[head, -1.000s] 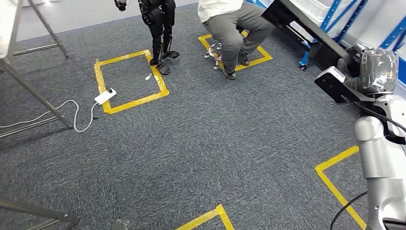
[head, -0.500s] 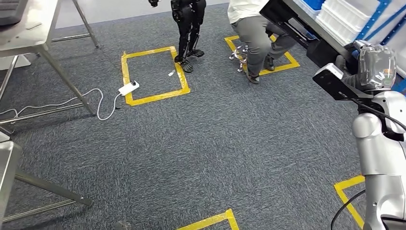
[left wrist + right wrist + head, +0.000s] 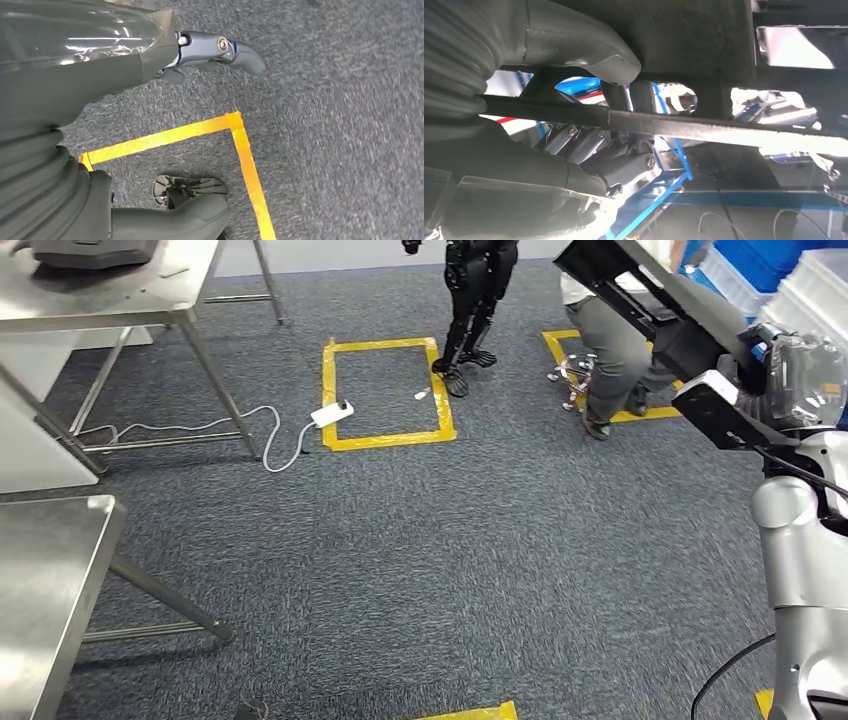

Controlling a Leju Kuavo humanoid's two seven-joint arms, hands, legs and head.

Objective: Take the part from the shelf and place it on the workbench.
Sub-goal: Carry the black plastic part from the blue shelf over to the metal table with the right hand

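You have the black part up in the right hand, raised at the right of the head view, its long flat frame slanting up and away over the carpet. In the right wrist view the thumb lies over one side of a dark bar of the part and the darker fingers curl under the other, so the grip is closed around it. Your left hand hangs over the grey carpet above a corner of yellow tape; its fingers are extended with nothing between them. A steel workbench shows its corner at the lower left of the head view, well apart from the part, and a second steel table stands further off at the upper left. A seated person and a dark humanoid robot are beyond, near a taped square with a white power strip on its edge
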